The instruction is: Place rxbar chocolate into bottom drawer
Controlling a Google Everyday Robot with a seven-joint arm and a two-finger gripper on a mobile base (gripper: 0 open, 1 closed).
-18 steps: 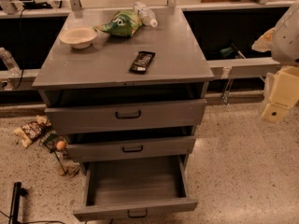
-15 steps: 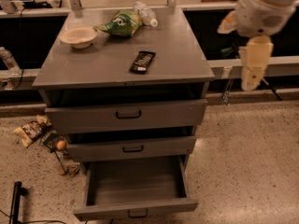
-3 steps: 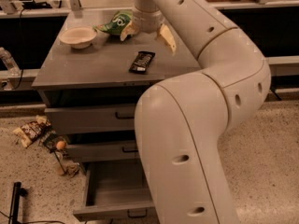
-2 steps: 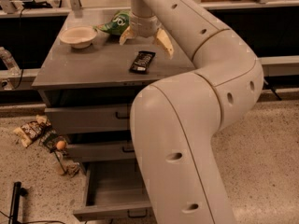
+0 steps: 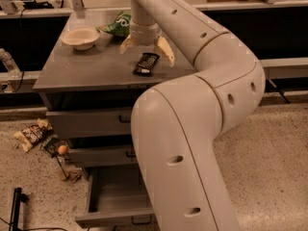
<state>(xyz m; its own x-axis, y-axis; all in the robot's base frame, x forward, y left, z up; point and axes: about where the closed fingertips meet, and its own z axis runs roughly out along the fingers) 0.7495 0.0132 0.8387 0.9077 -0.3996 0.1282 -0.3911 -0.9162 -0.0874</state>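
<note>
The rxbar chocolate [image 5: 146,63], a flat bar in a shiny black wrapper, lies on the grey cabinet top [image 5: 82,66] near its front right. My gripper [image 5: 146,48] hangs just above and behind the bar, open, with one pale finger [image 5: 164,50] on each side; it holds nothing. The bottom drawer [image 5: 113,196] is pulled out and looks empty; my arm [image 5: 192,143] hides its right part.
A pale bowl [image 5: 80,37] and a green chip bag [image 5: 118,25] sit at the back of the cabinet top. The two upper drawers [image 5: 91,121] are shut or nearly so. Snack wrappers [image 5: 33,134] and litter lie on the floor at the left.
My arm has swung in from the right over the cabinet top. In the last second the gripper has moved down and closer over the black bar. The bar has not moved.
</note>
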